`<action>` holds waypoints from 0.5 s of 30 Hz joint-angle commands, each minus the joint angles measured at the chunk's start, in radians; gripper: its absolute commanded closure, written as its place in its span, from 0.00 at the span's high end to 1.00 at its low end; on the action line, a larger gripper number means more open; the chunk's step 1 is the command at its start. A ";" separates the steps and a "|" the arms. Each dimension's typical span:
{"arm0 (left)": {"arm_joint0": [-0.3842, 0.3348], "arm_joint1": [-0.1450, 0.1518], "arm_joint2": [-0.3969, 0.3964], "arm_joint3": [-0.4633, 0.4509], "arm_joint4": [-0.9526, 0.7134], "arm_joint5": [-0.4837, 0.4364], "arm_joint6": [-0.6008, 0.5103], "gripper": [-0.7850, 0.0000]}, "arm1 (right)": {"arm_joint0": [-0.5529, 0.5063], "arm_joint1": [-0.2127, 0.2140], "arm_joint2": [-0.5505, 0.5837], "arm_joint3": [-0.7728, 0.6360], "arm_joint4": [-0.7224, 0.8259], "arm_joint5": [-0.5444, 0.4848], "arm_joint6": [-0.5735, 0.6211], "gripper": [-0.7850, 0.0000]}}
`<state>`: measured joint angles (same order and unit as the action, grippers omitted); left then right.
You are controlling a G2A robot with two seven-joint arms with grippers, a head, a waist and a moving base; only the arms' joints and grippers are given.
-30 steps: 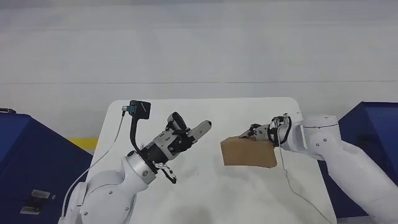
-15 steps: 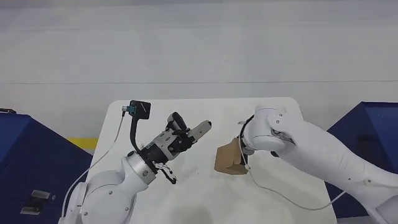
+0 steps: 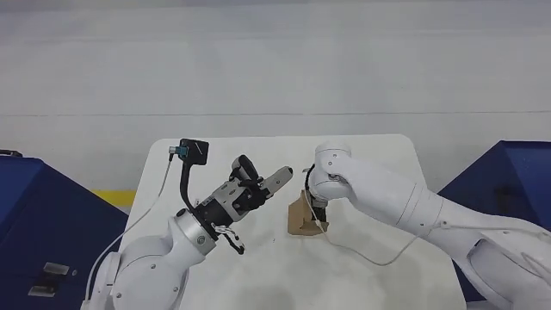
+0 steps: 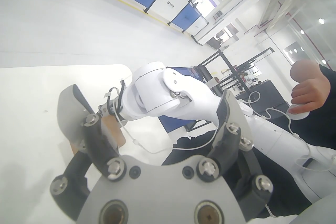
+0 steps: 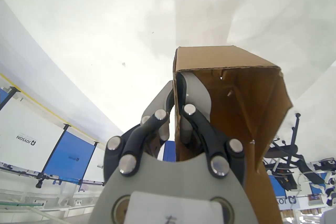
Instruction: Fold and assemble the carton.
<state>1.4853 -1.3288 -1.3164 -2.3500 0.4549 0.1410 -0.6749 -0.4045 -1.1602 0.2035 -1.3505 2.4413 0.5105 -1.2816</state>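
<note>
Brown cardboard catches the eye first: the carton (image 3: 302,219) sits near the middle of the white surface (image 3: 207,159), between the two arms. It is opened out into a hollow sleeve. In the right wrist view its open end faces the camera, so the bare inside walls show. I cannot tell whether its lower edge rests on the surface or hangs just above it.

The right tool (image 5: 175,86) is clamped on one wall of the carton at the rim of that open end, with one finger inside and the other outside. The right arm comes in from the right side of the surface, and its wrist is bent down over the carton.

The left tool (image 3: 265,172) hovers just left of the carton, apart from it and pointing level out past it. Its fingers are spread wide with nothing between them. In the left wrist view the carton shows just beyond one of those fingers.
</note>
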 commanded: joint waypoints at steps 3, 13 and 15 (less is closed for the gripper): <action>0.000 0.000 0.000 0.000 0.000 0.000 0.000 1.00 | -0.008 -0.038 -0.008 0.058 -0.009 0.014 0.029 0.38; 0.000 0.000 0.000 0.000 0.000 0.000 0.000 1.00 | 0.025 -0.038 0.109 0.047 0.051 0.080 0.086 1.00; 0.000 0.000 0.000 0.000 0.000 0.000 0.000 1.00 | 0.018 -0.008 0.168 0.030 0.100 0.110 0.093 1.00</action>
<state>1.4853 -1.3288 -1.3164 -2.3500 0.4549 0.1410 -0.6749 -0.3828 -1.1818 0.3423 -1.3129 2.5195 0.6056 -1.1924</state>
